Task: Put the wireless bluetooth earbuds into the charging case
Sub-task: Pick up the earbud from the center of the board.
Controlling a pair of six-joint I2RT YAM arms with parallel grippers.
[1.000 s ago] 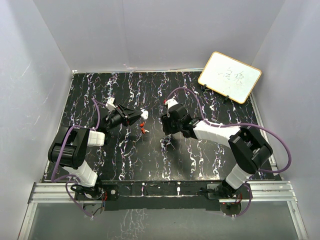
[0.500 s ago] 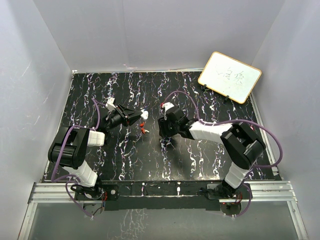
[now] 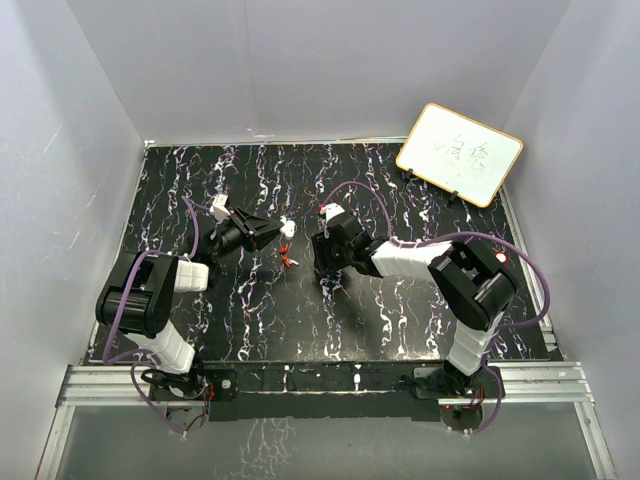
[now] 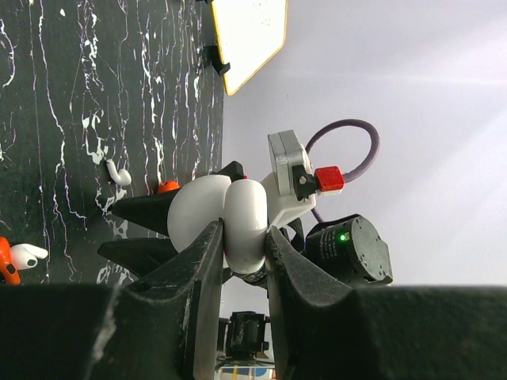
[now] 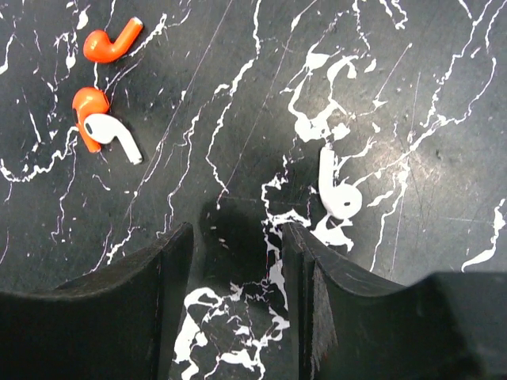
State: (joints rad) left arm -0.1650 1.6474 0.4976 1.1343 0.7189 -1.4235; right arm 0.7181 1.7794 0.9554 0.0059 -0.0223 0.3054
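White charging case (image 4: 212,207) inside left tool (image 4: 242,233)

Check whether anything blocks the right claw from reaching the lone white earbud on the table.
Nothing visible does. The white earbud lies on the bare table just ahead of the open right claw, slightly to one side of its gap. The orange earbuds lie well apart on the other side.

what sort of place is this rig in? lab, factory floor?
Probably a lab test cell: plain white walls box in a black marbled table, the left arm and right arm sit on an aluminium rail, and a small whiteboard stands in the far corner.
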